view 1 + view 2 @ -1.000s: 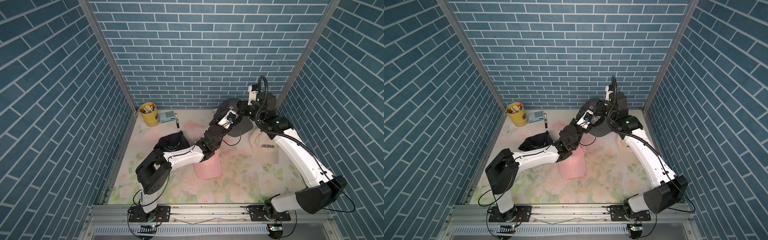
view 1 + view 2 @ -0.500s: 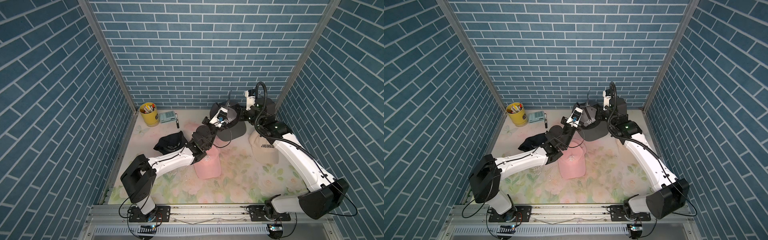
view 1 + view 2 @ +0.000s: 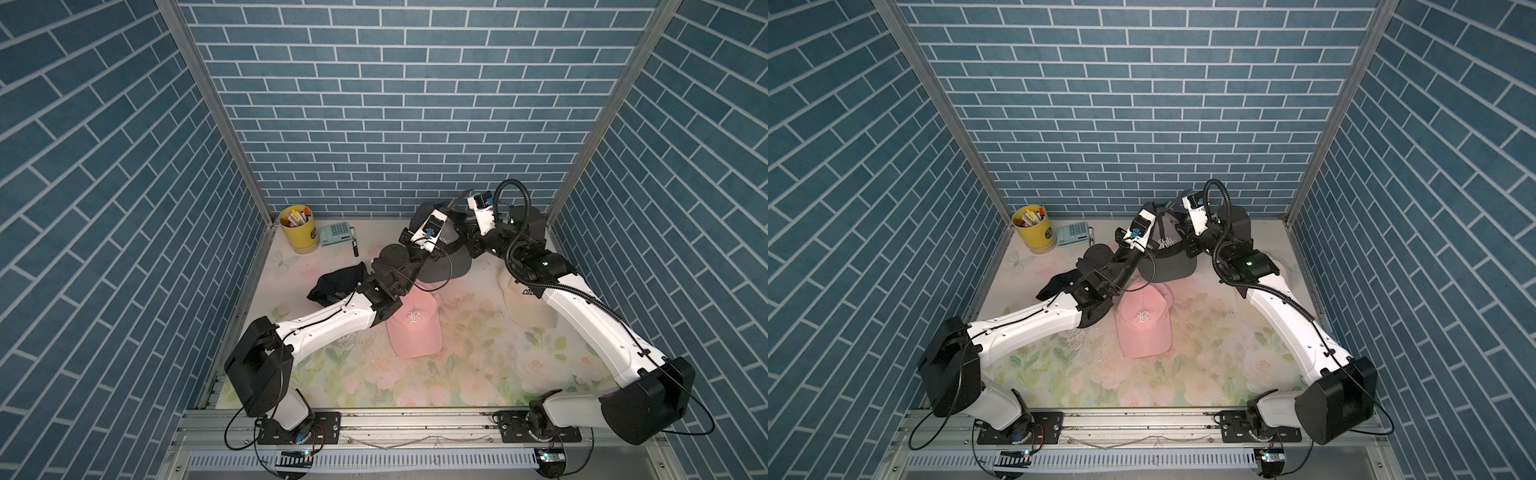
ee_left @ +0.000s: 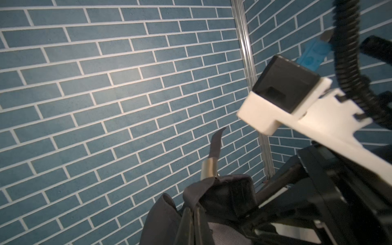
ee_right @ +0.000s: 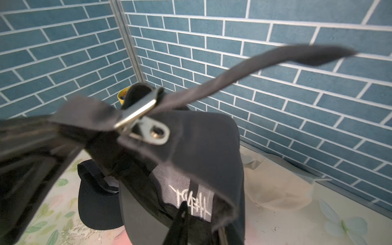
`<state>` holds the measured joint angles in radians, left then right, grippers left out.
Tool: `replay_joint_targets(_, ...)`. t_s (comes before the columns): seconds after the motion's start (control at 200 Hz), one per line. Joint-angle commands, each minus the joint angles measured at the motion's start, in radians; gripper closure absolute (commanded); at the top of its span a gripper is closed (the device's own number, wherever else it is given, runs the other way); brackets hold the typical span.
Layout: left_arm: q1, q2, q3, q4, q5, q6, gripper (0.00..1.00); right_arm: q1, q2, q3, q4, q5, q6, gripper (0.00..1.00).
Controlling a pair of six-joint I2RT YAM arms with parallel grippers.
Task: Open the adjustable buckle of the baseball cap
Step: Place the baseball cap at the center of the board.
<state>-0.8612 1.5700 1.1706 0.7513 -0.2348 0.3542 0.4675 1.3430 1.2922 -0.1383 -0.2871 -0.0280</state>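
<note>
Lifted dark grey cap [image 5: 201, 144], strap [image 5: 244, 72] jutting free from metal buckle [image 5: 137, 110]. Both arms extended rearward; left fingers [image 4: 187, 224] pinch its fabric, right fingers slightly open and opening.

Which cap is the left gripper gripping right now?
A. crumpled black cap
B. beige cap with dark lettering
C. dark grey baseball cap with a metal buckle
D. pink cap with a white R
C: the left gripper is shut on fabric of the dark grey baseball cap, close beside its metal buckle.
</note>
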Motion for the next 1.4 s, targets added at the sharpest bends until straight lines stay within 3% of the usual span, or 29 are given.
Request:
replay_joint_targets(0.0,0.005,-0.027,0.017,-0.033,0.051,-0.019,1.00,0.009,-0.022,0.007,0.086,-0.029,-0.104,0.73)
replay_joint_targets(0.26,0.005,-0.026,0.035,-0.081,0.070,-0.026,1.00,0.015,-0.045,-0.012,0.126,0.059,-0.170,0.66)
replay_joint_targets(0.33,0.005,-0.027,0.039,-0.083,0.066,-0.027,1.00,0.014,-0.050,-0.016,0.123,0.103,-0.179,0.58)
replay_joint_targets(0.53,0.005,-0.026,0.055,-0.090,0.063,-0.027,1.00,0.013,-0.053,-0.003,0.034,0.190,-0.226,0.52)
replay_joint_targets(0.77,0.005,-0.010,0.081,-0.106,0.086,-0.038,1.00,0.013,-0.051,0.004,0.006,0.142,-0.253,0.50)
replay_joint_targets(1.025,0.004,-0.005,0.091,-0.107,0.092,-0.052,1.00,0.013,-0.018,0.016,-0.018,0.052,-0.243,0.62)
replay_joint_targets(1.28,0.005,0.009,0.106,-0.134,0.111,-0.061,1.00,0.013,-0.002,-0.004,0.100,0.059,-0.188,0.64)
replay_joint_targets(1.395,0.005,0.014,0.112,-0.150,0.116,-0.065,1.00,0.013,-0.006,-0.017,0.149,0.084,-0.180,0.75)
